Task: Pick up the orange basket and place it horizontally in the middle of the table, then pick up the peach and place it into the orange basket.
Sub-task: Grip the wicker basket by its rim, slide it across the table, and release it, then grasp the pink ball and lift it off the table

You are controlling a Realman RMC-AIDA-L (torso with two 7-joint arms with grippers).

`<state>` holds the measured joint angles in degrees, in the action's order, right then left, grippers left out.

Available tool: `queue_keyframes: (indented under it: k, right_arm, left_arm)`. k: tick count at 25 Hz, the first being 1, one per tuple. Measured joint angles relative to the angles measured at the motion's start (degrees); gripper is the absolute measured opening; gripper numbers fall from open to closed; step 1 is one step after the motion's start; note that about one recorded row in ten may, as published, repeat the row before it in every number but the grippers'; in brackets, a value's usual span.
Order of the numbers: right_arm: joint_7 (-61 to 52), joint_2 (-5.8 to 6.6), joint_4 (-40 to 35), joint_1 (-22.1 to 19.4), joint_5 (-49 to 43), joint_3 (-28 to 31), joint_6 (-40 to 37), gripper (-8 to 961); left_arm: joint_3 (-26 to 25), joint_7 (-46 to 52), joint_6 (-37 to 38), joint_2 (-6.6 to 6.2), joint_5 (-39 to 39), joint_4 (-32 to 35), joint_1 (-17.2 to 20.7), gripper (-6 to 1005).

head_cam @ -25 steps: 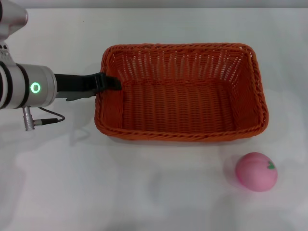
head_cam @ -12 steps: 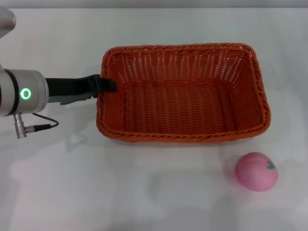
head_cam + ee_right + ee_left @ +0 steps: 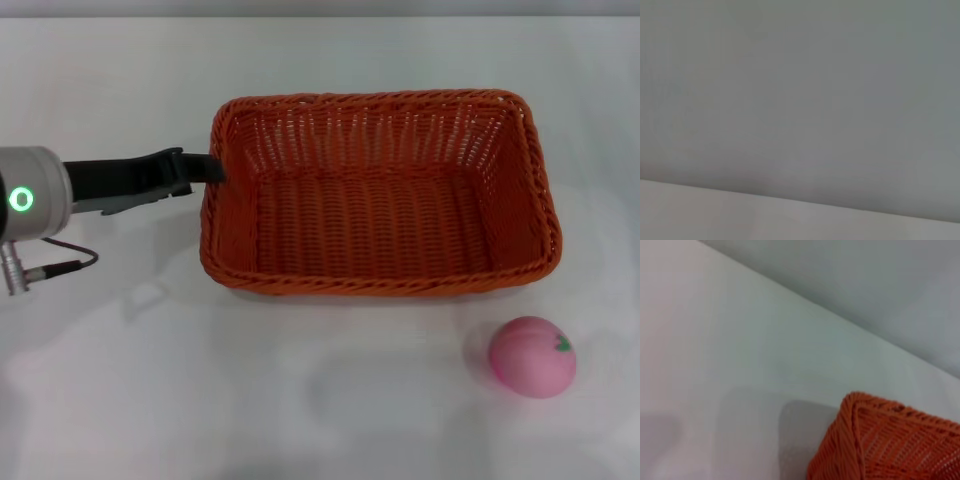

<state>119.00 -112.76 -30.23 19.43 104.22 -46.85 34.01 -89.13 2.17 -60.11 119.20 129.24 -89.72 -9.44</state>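
The orange basket lies lengthwise across the middle of the white table, with nothing in it. Its corner shows in the left wrist view as orange weave. The pink peach rests on the table in front of the basket's right corner, apart from it. My left gripper reaches in from the left, its dark fingertips over the basket's left rim, open and holding nothing. The right gripper is out of view; its wrist view shows only grey wall and table edge.
A black cable loops from the left wrist down over the table at the far left. Bare tabletop stretches in front of the basket and to the left of the peach.
My left gripper has drawn back to the left, with a fingertip still over the basket's left rim. The basket stays where it was left and the peach has not moved.
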Motion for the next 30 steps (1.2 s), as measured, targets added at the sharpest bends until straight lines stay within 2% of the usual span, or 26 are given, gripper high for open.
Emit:
queue_keyframes:
  k: [8, 16, 20, 30]
  right_arm:
    - [0.0, 0.00, 0.0, -0.1, -0.1, 0.0, 0.0, 858]
    - [-0.6, 0.00, 0.0, -0.6, -0.1, 0.0, 0.0, 858]
    - [-0.8, 0.00, 0.0, -0.6, -0.1, 0.4, 0.1, 858]
    - [-2.2, -0.45, -1.8, -1.9, -0.2, 0.3, 0.9, 858]
  left_arm:
    - [-4.8, -0.3, -1.5, -0.07, 1.3, -5.0, 2.6, 427]
    - [-10.4, -3.2, -1.1, 0.09, 2.5, -6.4, 3.3, 427]
    - [-13.2, -6.5, 1.2, 0.20, 2.1, -6.4, 4.4, 426]
    - [-14.3, -13.8, 10.9, 0.19, 2.0, -5.9, 6.4, 427]
